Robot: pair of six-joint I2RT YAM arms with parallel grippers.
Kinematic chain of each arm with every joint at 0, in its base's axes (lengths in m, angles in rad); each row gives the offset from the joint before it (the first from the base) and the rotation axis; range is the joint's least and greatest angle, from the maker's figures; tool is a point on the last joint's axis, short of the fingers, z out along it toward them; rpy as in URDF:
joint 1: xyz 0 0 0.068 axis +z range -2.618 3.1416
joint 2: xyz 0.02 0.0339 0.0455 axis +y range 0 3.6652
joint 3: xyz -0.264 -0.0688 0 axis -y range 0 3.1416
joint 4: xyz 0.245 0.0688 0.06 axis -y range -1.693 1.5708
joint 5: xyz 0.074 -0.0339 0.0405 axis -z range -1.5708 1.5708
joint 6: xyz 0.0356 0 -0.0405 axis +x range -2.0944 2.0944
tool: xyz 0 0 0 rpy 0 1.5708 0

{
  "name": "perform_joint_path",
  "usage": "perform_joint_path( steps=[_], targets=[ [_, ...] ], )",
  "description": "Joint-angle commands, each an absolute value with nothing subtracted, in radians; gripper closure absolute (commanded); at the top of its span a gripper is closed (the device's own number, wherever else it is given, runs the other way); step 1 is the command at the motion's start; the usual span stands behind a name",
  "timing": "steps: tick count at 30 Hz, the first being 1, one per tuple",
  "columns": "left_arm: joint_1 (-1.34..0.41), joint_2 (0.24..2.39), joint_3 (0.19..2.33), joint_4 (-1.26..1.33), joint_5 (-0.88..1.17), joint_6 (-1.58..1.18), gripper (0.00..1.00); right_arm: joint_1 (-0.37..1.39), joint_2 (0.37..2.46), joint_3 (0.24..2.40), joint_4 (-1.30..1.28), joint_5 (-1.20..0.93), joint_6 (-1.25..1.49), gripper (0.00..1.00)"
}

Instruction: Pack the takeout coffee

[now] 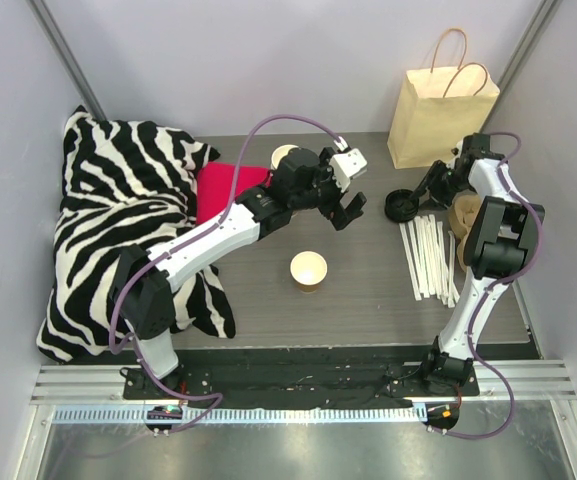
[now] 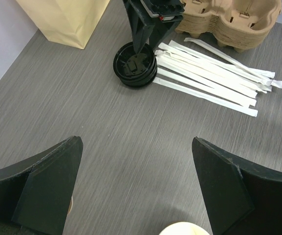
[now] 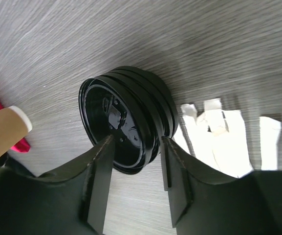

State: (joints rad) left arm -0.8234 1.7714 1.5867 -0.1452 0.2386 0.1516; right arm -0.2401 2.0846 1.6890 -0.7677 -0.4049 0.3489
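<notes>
My left fingers [image 2: 136,147] are gaping, my right fingers [image 3: 136,142] straddling the lid stack [image 3: 126,117] — clamped or not, I cannot tell. The paper cup [image 1: 308,270] is looking light, crushable — I'm judging a gentle mid-wall hold.

two arms, same build: white tube links w/ black joint housings. left arm [image 1: 213,235] bolted at 7 o'clock of top view, right arm [image 1: 473,290] at 5 o'clock. thin purple cable [image 1: 118,310] loops loose along each, base to wrist. white boxy cam block [image 1: 348,163] on left wrist. left gripper [image 1: 346,212] & right gripper [image 1: 413,200] all black. fingers [image 2: 43,188] matte, wedge-shaped, flat inner faces.
</notes>
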Motion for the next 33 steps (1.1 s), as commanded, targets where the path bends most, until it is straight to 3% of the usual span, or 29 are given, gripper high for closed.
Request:
perform_joint_path(
  steps=[1,21,29,33],
  targets=[
    [-0.821,1.729,1.608,-0.086,0.250,0.135,0.00,-0.247,2.085,1.695,-0.741,-0.465,0.377,0.53],
    [-0.822,1.735,1.600,-0.091,0.244,0.123,0.00,-0.249,2.134,1.692,-0.710,-0.534,0.403,0.59],
    [-0.821,1.743,1.601,-0.092,0.241,0.117,0.00,-0.247,2.161,1.715,-0.709,-0.546,0.396,0.71],
    [-0.821,1.744,1.597,-0.095,0.241,0.114,0.00,-0.249,2.164,1.727,-0.709,-0.563,0.394,0.85]
  ],
)
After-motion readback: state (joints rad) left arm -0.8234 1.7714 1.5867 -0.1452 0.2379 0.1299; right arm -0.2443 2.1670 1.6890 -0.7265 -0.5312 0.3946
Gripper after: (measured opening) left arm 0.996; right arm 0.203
